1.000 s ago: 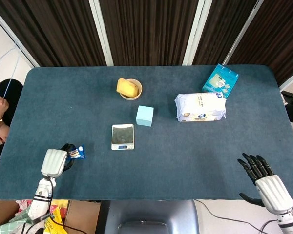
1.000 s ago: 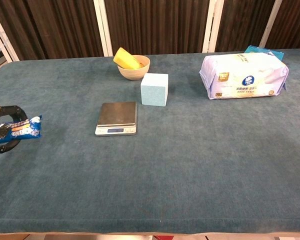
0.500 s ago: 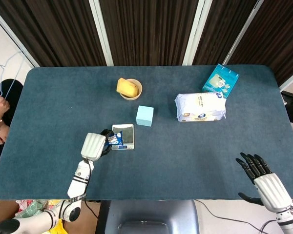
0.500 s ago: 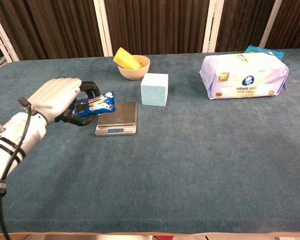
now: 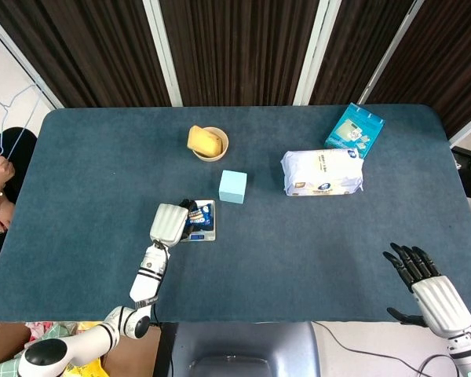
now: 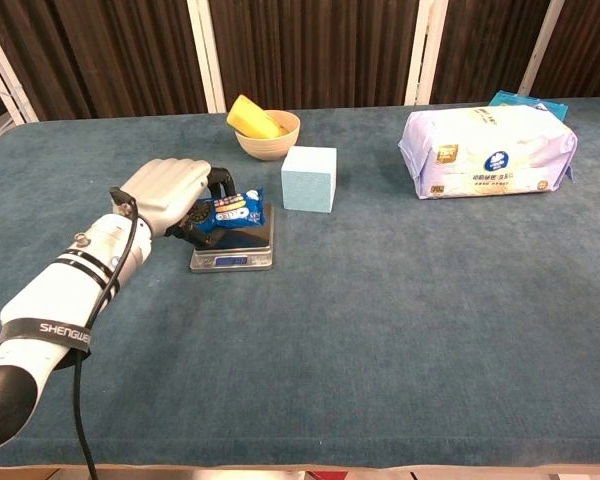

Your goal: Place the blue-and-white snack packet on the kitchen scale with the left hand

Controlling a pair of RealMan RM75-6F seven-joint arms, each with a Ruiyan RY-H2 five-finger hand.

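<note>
Blue-and-white snack packet (image 6: pixel 228 209) sits gripped in my left hand (image 6: pixel 170 195), fingers curled around it, directly over the kitchen scale (image 6: pixel 234 250); I cannot tell if it touches the platform. Half a second ago it hung at the scale's left edge. My right hand (image 5: pixel 429 290) stays spread, holding nothing. Teal felt covers the desk (image 6: pixel 400 300); dark curtains (image 5: pixel 243 47) hang behind.
</note>
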